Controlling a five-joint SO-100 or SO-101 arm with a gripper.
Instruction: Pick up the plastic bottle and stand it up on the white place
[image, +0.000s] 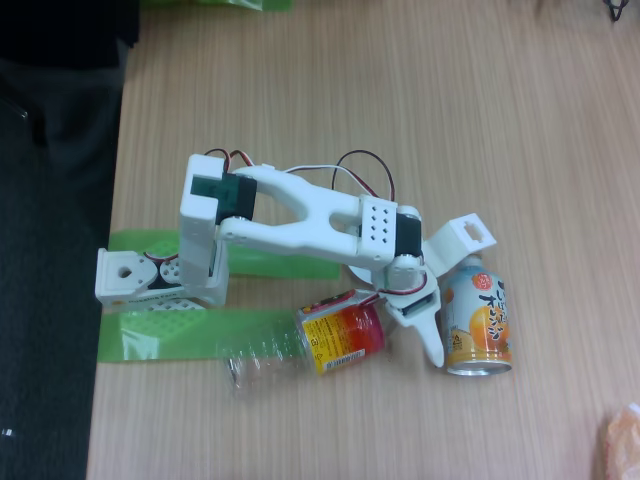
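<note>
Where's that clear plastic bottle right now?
In the fixed view the plastic bottle lies on its side low in the middle, beside the gripper, left of the orange drink can.

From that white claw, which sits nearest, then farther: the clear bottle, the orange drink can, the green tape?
Measured from the gripper in the fixed view:
1. The plastic bottle and orange drink can, either side, too close to call.
2. The green tape, far left.

Clear ribbed plastic bottle (300, 345), glossy label; matt wood-grain table (400, 90); white plastic arm (300, 215).
</note>
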